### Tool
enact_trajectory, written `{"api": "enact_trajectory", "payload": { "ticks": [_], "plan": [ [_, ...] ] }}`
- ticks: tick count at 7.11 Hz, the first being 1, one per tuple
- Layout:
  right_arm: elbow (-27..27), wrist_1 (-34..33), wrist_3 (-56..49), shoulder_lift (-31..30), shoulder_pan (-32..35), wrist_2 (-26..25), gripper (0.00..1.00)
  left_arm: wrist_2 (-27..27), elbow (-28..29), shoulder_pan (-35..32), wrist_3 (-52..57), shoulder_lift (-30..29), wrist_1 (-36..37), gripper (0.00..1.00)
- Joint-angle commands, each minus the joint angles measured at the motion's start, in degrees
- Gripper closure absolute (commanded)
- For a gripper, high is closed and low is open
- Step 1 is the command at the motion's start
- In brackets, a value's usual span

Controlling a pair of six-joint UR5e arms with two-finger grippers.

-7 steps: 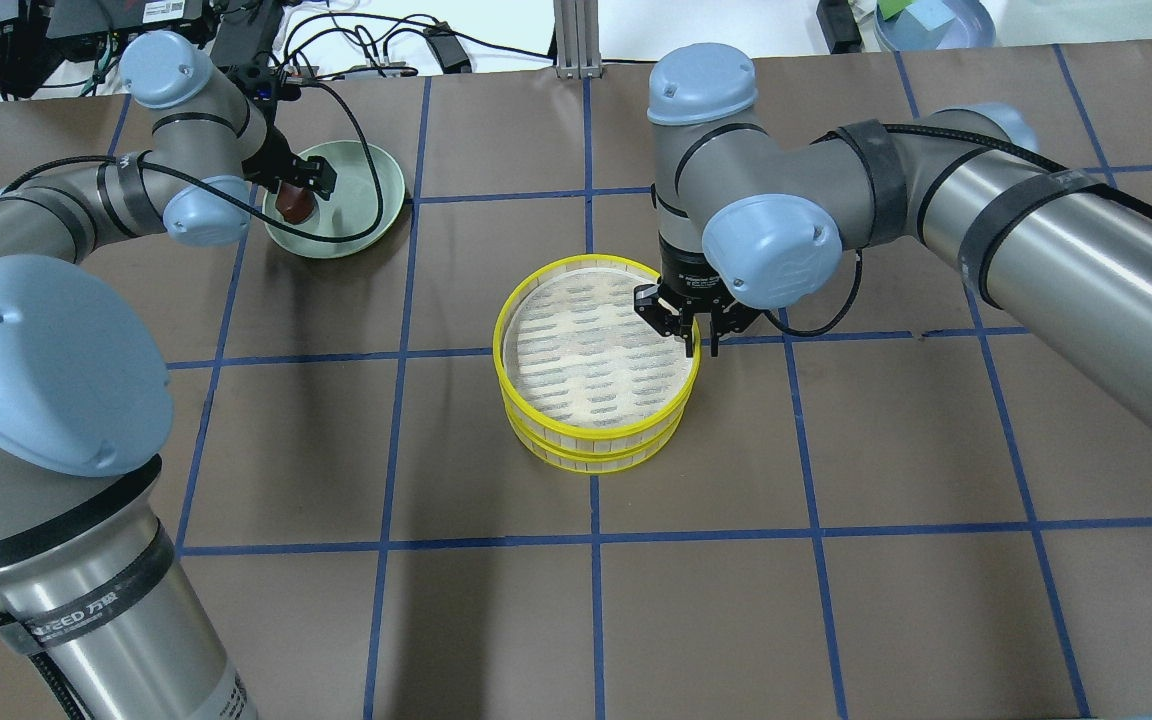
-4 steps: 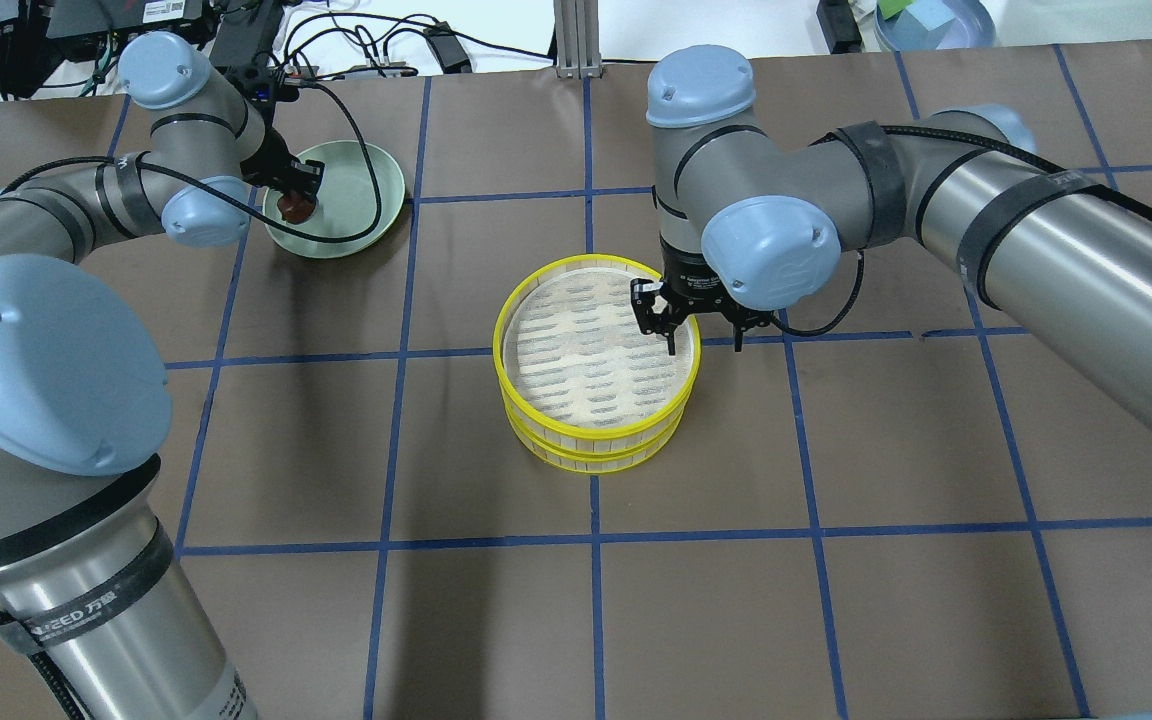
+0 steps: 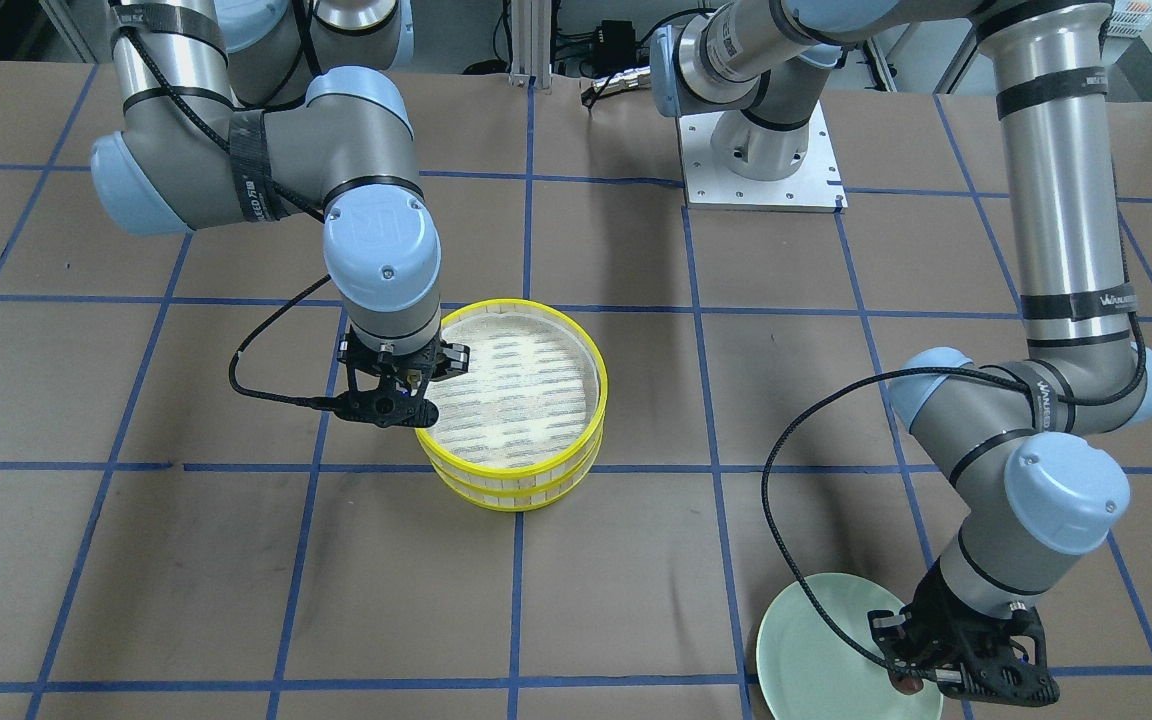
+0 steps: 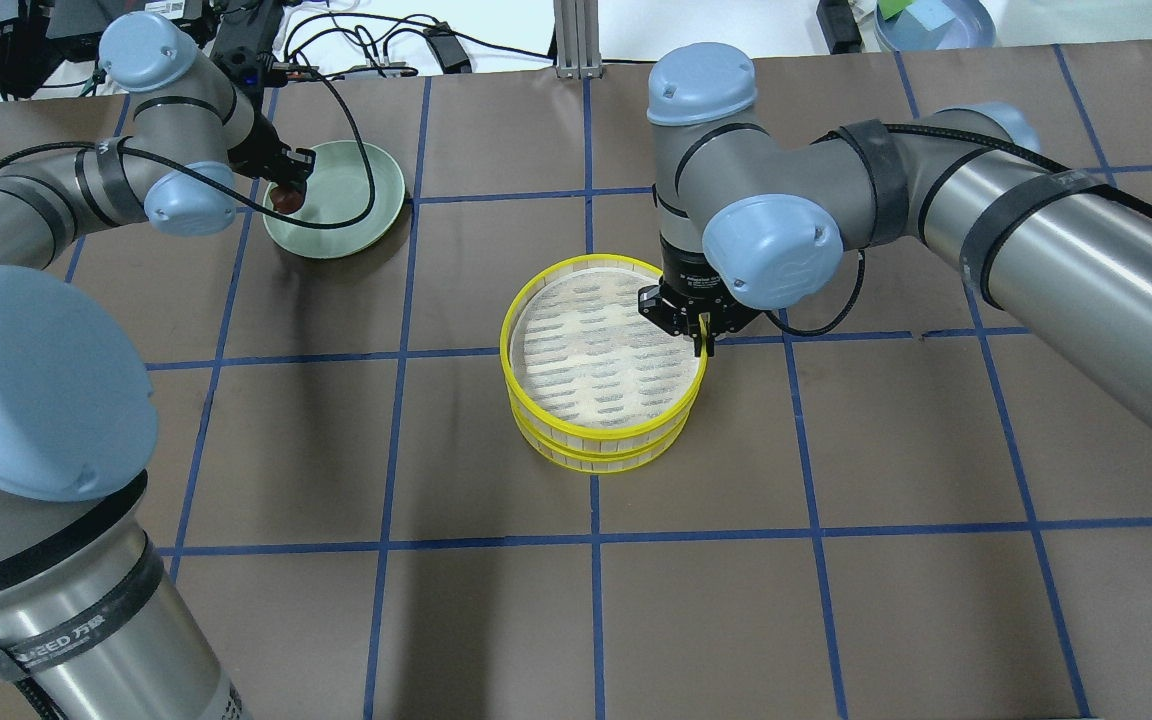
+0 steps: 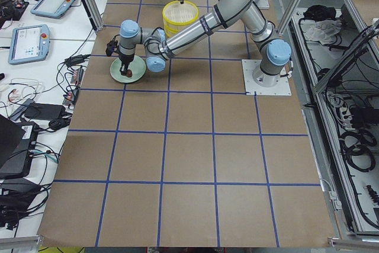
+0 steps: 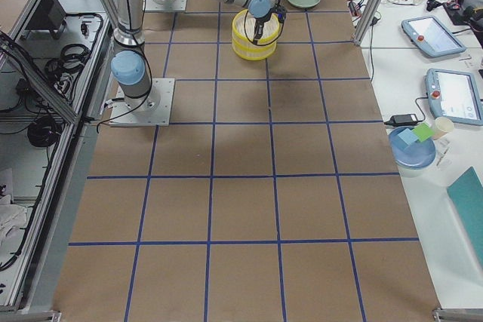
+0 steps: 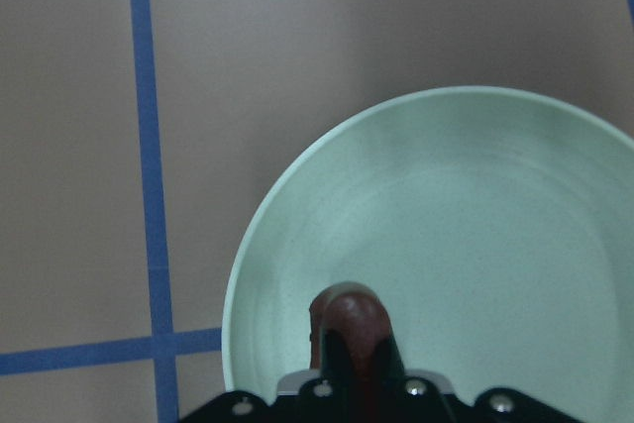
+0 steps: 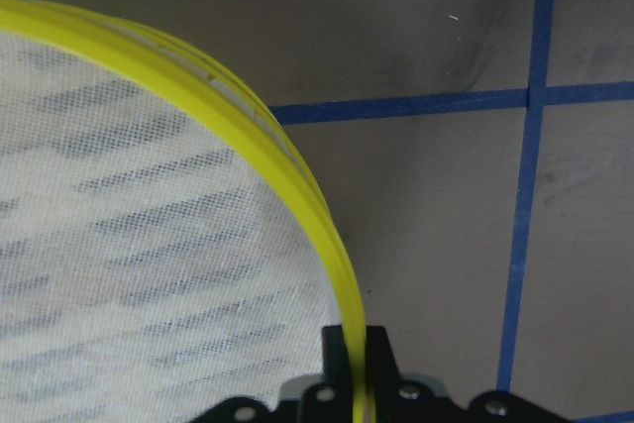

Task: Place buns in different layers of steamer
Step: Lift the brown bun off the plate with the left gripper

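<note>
Two yellow-rimmed steamer trays stand stacked mid-table, the top tray on the lower tray. My right gripper is shut on the top tray's yellow rim at its right edge. The top tray's woven floor is bare. My left gripper is shut on the dark reddish-brown bun and holds it over the left part of the pale green plate. The cream bun is out of view.
The green plate sits at the far left of the table in the overhead view. Cables and boxes lie behind the table's far edge. A blue bowl stands off the table at the back right. My arms' mounting plate is bolted to the table.
My right gripper's fingers stood wide apart astride the top tray's rim and have now closed on it; the top tray has shifted slightly right. My left gripper has moved a little back-left with the bun.
</note>
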Motion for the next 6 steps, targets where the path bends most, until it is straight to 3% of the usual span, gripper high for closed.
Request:
{"api": "enact_trajectory", "payload": {
  "ticks": [1,6],
  "plan": [
    [-0.5,-0.3,0.1,-1.0,0.0,-0.1,1.00,0.2,-0.3,-0.7,-5.4,4.0,-4.8,1.00],
    [0.0,-0.8,-0.2,-1.1,1.6,-0.7,1.00,3.5,-0.5,-0.7,-8.3,8.5,-10.8,1.00]
  ]
}}
